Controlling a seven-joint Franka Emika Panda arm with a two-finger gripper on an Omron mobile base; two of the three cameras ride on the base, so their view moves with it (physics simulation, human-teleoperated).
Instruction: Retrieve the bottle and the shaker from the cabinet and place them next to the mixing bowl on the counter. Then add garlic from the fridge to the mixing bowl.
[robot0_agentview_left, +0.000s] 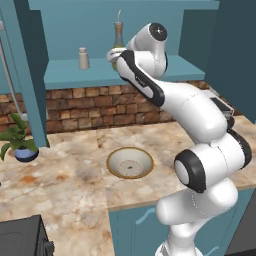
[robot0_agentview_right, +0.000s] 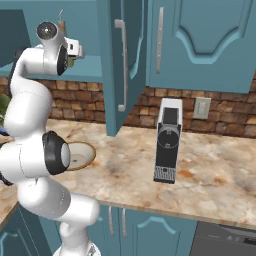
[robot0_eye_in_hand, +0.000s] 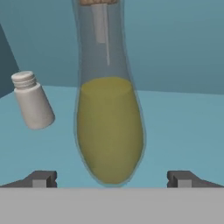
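Hand (robot0_eye_in_hand: 112, 179) standing released, fingertips (robot0_eye_in_hand: 41, 178) spread wide at 8 and 4 o'clock of the hand view, gripping nothing. Sitting level with the bottle (robot0_eye_in_hand: 109, 127), whose rounded base is lying between the two fingertips, apart from both. Reaching into the open cabinet (robot0_agentview_left: 150, 30) in the left base view, with the white hand itself partly visible there at the bottle.

Bottle standing upright on the cabinet shelf (robot0_agentview_left: 75, 75), holding olive-yellow liquid up to about mid-height, clear neck and thin spout rising toward 12 o'clock. Showing in the left base view (robot0_agentview_left: 118, 37) just at 11 o'clock of the wrist.

Shaker (robot0_eye_in_hand: 31, 100) standing on the same shelf at 9 o'clock of the bottle in the hand view, apart from it, appearing tilted there because of the rolled camera. Standing upright in the left base view (robot0_agentview_left: 83, 58), at 9 o'clock of the bottle.

Mixing bowl (robot0_agentview_left: 130, 162) resting on the table (robot0_agentview_left: 65, 175) below the cabinet, at 6 o'clock of the bottle in the left base view, well apart from it; cream inside, tan rim, reddish ring at centre, nothing lying in it. Peeking out in the right base view (robot0_agentview_right: 82, 154) from behind the arm's elbow.

Cabinet door (robot0_agentview_right: 120, 65) hanging open in the right base view. Dark coffee machine (robot0_agentview_right: 167, 142) standing on the table at 3 o'clock of the bowl. Potted plant (robot0_agentview_left: 19, 142) sitting at 9 o'clock of the bowl in the left base view. Brick wall (robot0_agentview_left: 100, 107) running behind the table.
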